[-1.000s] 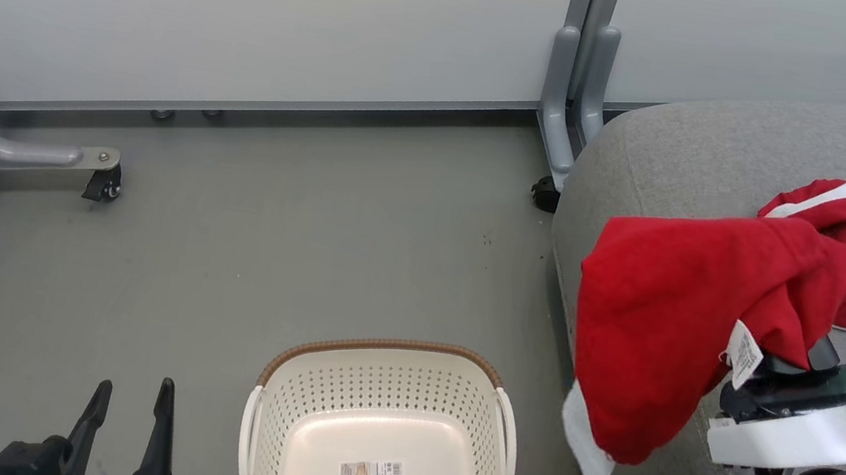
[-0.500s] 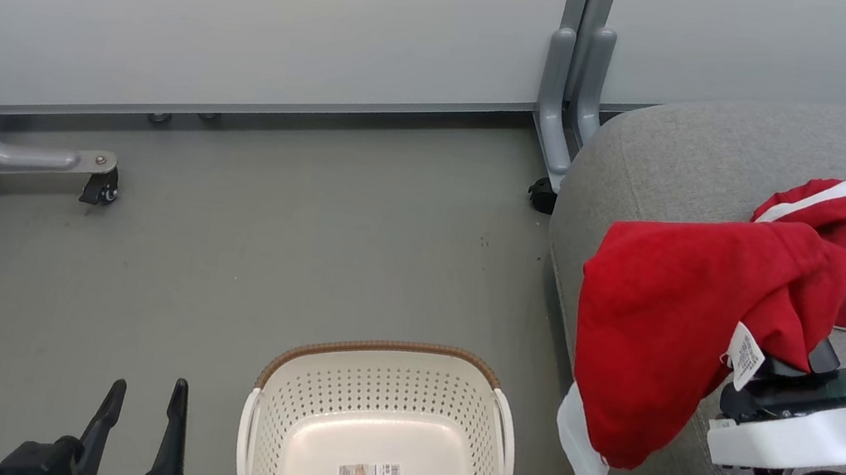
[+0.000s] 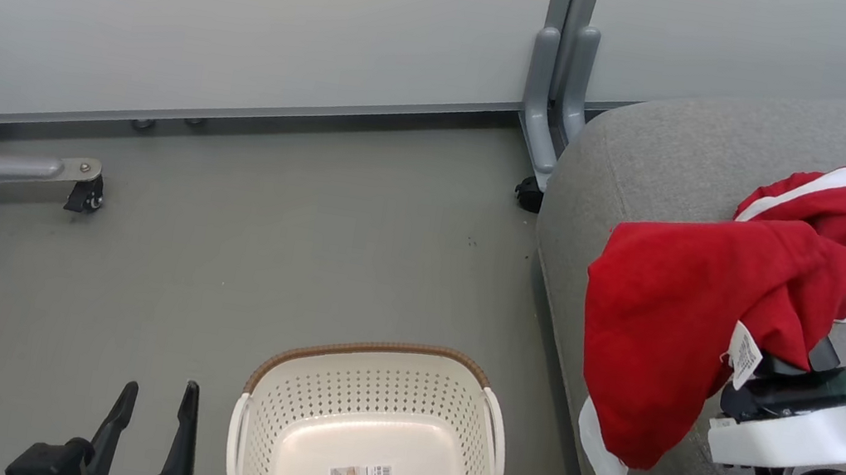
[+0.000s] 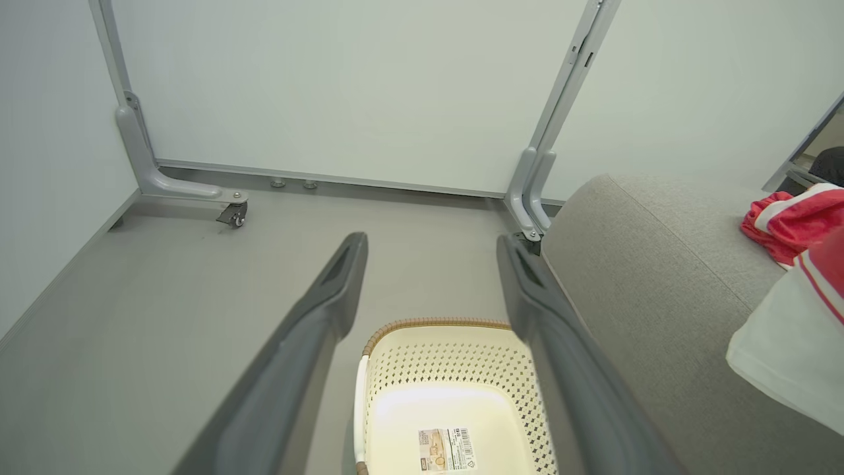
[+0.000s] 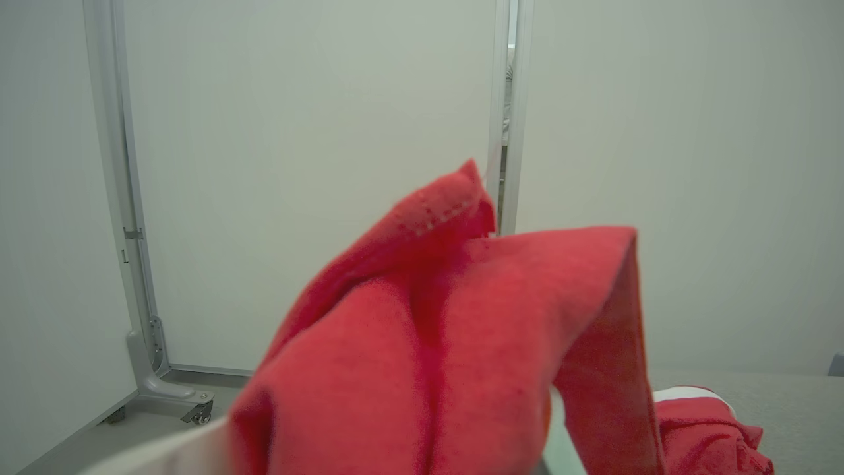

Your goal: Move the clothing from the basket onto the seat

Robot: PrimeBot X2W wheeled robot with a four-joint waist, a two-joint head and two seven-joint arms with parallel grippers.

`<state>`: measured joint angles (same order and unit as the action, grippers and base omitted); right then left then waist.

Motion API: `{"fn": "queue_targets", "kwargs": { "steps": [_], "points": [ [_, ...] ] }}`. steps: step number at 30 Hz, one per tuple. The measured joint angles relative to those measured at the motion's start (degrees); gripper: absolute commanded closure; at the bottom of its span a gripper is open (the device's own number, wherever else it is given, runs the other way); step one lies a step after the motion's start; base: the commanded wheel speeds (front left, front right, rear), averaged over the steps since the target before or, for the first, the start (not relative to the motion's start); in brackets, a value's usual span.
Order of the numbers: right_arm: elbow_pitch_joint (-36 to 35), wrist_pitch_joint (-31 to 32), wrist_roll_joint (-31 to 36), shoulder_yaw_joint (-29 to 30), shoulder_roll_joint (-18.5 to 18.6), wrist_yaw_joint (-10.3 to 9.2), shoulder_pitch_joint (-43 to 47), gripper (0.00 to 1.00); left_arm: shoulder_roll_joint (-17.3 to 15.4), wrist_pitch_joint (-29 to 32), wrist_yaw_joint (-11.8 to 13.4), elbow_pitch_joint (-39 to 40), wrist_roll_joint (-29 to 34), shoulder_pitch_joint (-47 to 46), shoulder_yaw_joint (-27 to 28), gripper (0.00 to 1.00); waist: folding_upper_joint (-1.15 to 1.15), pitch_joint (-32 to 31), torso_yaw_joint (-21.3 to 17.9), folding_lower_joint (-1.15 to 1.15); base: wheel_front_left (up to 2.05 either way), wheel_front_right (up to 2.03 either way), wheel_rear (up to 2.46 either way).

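The right gripper (image 3: 793,368), at the right edge of the head view, is clamped on a red garment (image 3: 669,333) whose white hem hangs past the rounded front edge of the seat (image 3: 670,157). The other garment (image 3: 838,207) is laid on the seat at upper right, and the basket (image 3: 373,346) at bottom centre is emptied. The load is best carried toward the upper right until wholly over the seat before release, lest it slide to the floor (image 3: 265,231); the left gripper (image 3: 160,391) is held wide open at lower left.
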<state>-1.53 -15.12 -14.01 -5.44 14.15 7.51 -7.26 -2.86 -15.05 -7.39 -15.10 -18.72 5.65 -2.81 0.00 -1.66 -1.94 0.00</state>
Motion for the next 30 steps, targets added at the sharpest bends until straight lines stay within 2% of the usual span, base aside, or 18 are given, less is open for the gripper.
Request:
{"fn": "queue_targets", "kwargs": {
  "steps": [11,30],
  "points": [
    [-0.19,0.07,-0.01,0.43,0.57,0.00,-0.99,1.00,0.02,0.00,-0.01,-0.14,-0.85,-0.17,-0.56,0.00,0.00,0.55,-6.14,0.00,0.00,0.00,0.00],
    [-1.45,0.08,-0.18,4.92,0.02,0.00,-2.48,1.00,0.08,0.00,-0.02,0.15,-0.14,-4.64,-1.97,0.00,0.00,3.63,-22.69,0.00,0.00,0.00,0.00]
  ]
}}
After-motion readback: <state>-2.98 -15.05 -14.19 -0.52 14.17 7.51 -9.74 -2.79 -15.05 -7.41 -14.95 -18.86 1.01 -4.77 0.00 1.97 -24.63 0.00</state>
